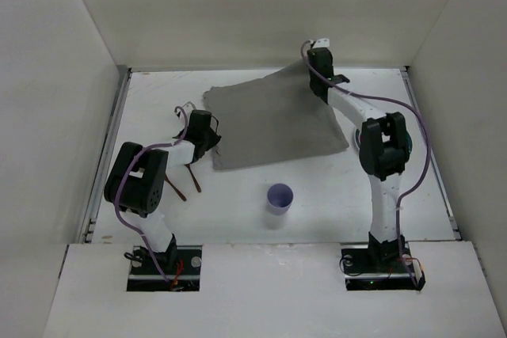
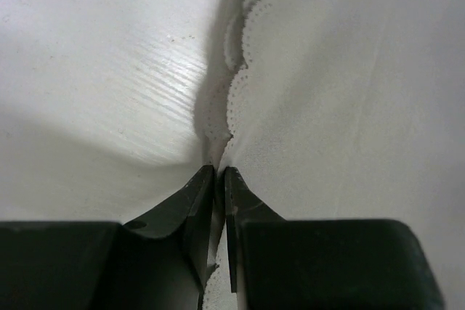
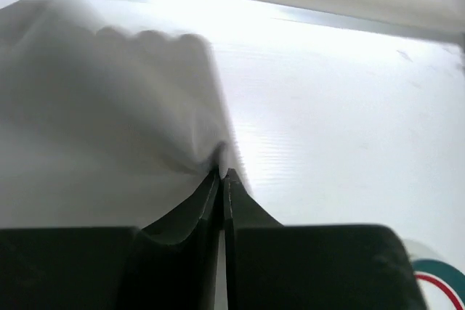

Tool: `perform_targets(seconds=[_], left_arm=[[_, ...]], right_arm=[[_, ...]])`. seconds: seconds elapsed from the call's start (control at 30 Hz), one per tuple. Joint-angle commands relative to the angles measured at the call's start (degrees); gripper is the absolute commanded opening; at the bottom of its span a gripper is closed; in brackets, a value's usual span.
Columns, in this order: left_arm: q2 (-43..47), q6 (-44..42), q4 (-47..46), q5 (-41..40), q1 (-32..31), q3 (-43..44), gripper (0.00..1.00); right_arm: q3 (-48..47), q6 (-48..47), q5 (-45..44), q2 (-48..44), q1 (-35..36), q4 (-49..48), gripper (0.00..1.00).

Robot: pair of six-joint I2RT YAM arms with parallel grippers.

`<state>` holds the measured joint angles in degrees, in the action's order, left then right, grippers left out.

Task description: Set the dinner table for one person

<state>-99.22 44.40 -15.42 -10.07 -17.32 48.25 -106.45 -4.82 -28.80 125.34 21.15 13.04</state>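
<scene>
You have both claws clenched on the grey cloth placemat [image 1: 273, 124], which lies across the middle of the dinner table [image 1: 158, 96], the wide white top with a metal rail [image 1: 113, 144] running along its left side. Your left gripper [image 2: 219, 173] sits low at the placemat's left edge, partway along it. In the left wrist view its dark jaws are pressed almost together with the scalloped edge of the cloth pinched between them, and bare tabletop shows to the left of that edge. Your right gripper [image 3: 224, 174] is at the far-right corner, with its arm stretched well out over the table. Its jaws are closed on a bunched fold of the cloth, and in the top view that corner stands raised off the surface while the rest of the mat slopes down toward the near side. A pale purple cup [image 1: 279, 197] stands upright on the table just off the placemat's near edge, apart from the cloth and between the two arms. Two thin brown sticks [image 1: 193, 180] lie on the table beside your left arm, near the edge it grips.
</scene>
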Motion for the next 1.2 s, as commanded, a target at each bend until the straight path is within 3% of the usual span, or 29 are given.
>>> perform_targets(seconds=[0.0,0.1,0.23,0.37,0.43,0.57,0.63,0.7,0.83,1.07,1.17], left_arm=[[0.78,0.6,0.39,0.31,0.67,0.35,0.08],[1.04,0.6,0.39,0.05,0.76,0.44,0.09],[0.26,0.6,1.18,-0.74,0.49,2.2,0.09],[-1.06,0.6,1.27,-1.62,0.23,3.6,0.09],[-1.94,0.42,1.62,-1.62,0.93,4.22,0.08],[-3.43,1.04,2.32,-1.45,4.27,7.37,0.07],[-4.49,1.12,3.64,-1.89,4.53,10.1,0.06],[-6.06,0.69,4.34,-2.41,4.45,13.0,0.06],[-8.53,1.3,6.01,-2.68,4.45,15.65,0.06],[-4.23,1.92,4.79,-4.26,3.22,7.57,0.09],[-1.34,1.65,4.79,-4.44,3.74,4.85,0.23]], right_arm=[[0.19,6.65,-8.73,-3.35,-2.55,-2.84,0.19],[1.77,9.29,-9.61,-4.13,-3.79,-2.67,0.55],[7.65,12.02,-7.69,-9.66,-3.88,-4.33,0.67],[19.85,16.94,-3.56,-18.53,-3.44,-7.32,0.65],[27.93,22.9,0.13,-23.19,-2.83,-10.04,0.56],[43.49,34.85,7.43,-31.89,-2.12,-17.16,0.22],[49.12,39.08,8.32,-35.85,-0.9,-19.18,0.21],[53.26,41.02,8.58,-39.45,0.77,-19.98,0.25],[61.96,44.19,8.23,-46.84,4.2,-22.26,0.44],[72.52,50.95,8.67,-50.1,2.55,-23.85,0.63],[75.42,53.68,6.57,-51.24,1.66,-23.94,0.66]])
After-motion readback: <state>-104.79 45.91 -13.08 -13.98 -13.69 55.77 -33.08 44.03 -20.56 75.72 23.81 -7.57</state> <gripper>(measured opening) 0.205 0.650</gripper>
